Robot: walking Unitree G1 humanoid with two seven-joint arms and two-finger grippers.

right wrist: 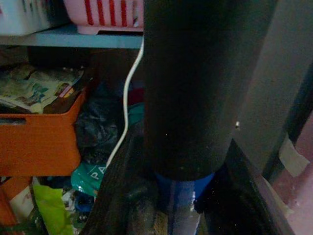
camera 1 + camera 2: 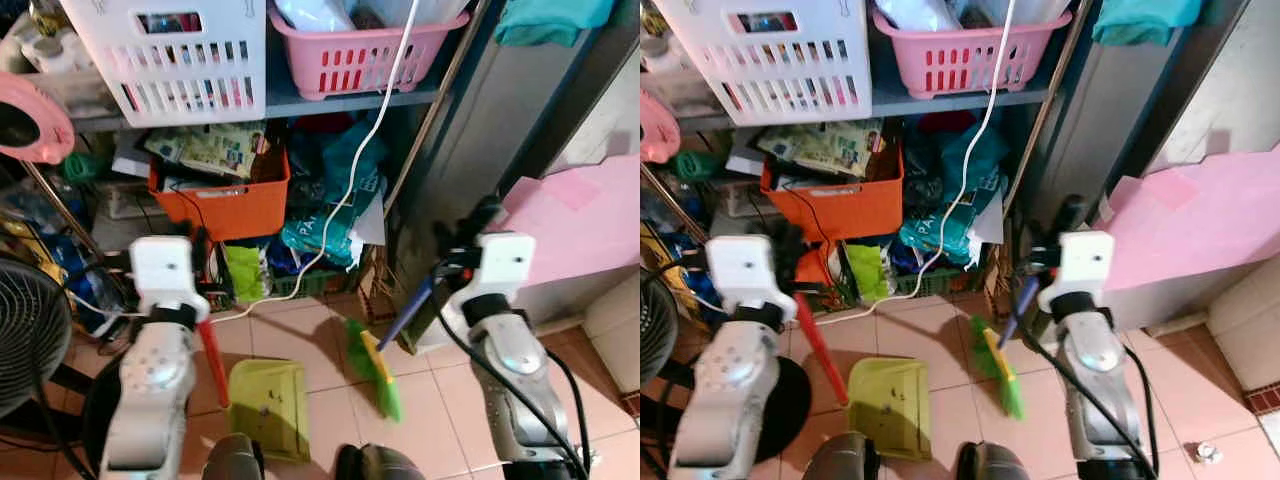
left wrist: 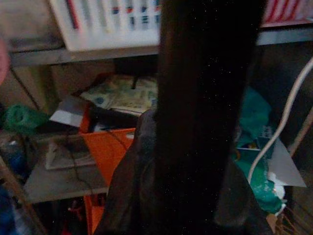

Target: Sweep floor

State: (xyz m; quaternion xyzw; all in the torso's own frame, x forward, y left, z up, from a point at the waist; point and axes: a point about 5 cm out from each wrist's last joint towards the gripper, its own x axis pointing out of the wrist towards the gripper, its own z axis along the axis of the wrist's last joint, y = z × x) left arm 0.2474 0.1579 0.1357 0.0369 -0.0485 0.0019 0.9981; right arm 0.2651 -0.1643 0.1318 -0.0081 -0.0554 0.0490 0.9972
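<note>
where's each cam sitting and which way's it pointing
Left eye, head: looks forward and down at dustpan, broom; both arms show.
Right eye: same scene, also orange bin.
Left wrist: along left gripper toward the shelves.
Right wrist: along right gripper, on the broom's blue handle.
Shared: orange bin, white cable.

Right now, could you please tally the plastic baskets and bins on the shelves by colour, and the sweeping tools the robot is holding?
White basket: 1
Pink basket: 1
Orange bin: 1
Green dustpan, red handle, in the left gripper: 1
Green broom, blue handle, in the right gripper: 1
Total: 5
</note>
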